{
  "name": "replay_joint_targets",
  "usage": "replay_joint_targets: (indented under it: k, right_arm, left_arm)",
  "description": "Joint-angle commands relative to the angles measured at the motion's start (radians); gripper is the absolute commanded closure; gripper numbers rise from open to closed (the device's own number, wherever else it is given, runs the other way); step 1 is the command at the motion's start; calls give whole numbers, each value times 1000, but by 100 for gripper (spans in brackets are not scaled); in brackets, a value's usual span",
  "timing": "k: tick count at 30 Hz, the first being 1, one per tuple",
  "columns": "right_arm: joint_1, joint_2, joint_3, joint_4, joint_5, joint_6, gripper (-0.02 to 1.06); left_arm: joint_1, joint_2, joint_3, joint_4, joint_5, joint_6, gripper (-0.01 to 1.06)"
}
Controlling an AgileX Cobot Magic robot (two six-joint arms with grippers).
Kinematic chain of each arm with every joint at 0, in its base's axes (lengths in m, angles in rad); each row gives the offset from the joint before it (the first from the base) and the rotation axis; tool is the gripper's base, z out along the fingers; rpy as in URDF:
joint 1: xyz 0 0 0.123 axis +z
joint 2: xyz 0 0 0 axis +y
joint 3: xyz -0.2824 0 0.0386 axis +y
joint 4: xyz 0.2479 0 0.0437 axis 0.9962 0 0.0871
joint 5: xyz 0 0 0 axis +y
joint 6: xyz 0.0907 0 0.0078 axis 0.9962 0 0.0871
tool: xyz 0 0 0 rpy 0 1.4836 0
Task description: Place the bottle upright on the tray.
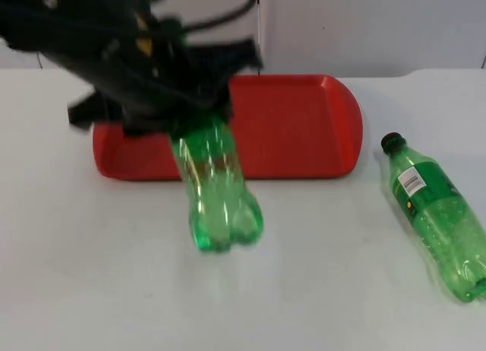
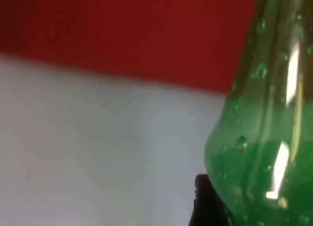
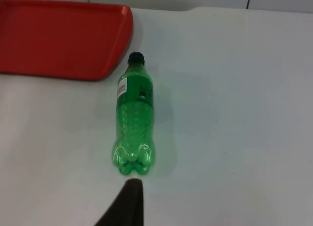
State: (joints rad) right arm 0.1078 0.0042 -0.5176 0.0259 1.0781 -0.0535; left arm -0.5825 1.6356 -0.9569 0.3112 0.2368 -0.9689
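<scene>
My left gripper (image 1: 190,127) is shut on the upper part of a green plastic bottle (image 1: 216,191). The bottle hangs tilted over the front edge of the red tray (image 1: 296,123), its base out over the white table. Through the left wrist camera the bottle's green wall (image 2: 264,138) is close beside a black fingertip (image 2: 208,201), with the tray (image 2: 122,30) beyond. A second green bottle (image 1: 437,214) with a black cap lies on its side on the table, right of the tray. My right gripper (image 3: 128,206) waits above the table, just short of the base of that lying bottle (image 3: 133,123).
The tray lies flat against the grey partition wall, and my left arm (image 1: 99,47) covers its left end. White table top (image 1: 91,275) spreads in front of the tray and between the two bottles.
</scene>
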Motion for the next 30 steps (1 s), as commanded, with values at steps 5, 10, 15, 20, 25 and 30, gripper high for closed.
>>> replay_joint_targets:
  k: [5,10,15,20,25,30]
  right_arm:
    - [-5,-4,1,2,1,-7,-1]
    - [-5,-4,1,2,1,-7,-1]
    - [-5,-4,1,2,1,-7,-1]
    - [-5,-4,1,2,1,-7,-1]
    - [-5,-4,1,2,1,-7,-1]
    - [-5,-4,1,2,1,-7,-1]
  left_arm:
    - [3,-125,-4,277,-209,1,105]
    - [32,-186,-5,535,-398,10,105]
    - [99,-191,-5,553,-519,127,105]
    - [187,-191,-5,535,-591,284,105]
    - [284,-189,-5,374,-658,295,105]
    - [339,-170,-5,158,-816,368,105]
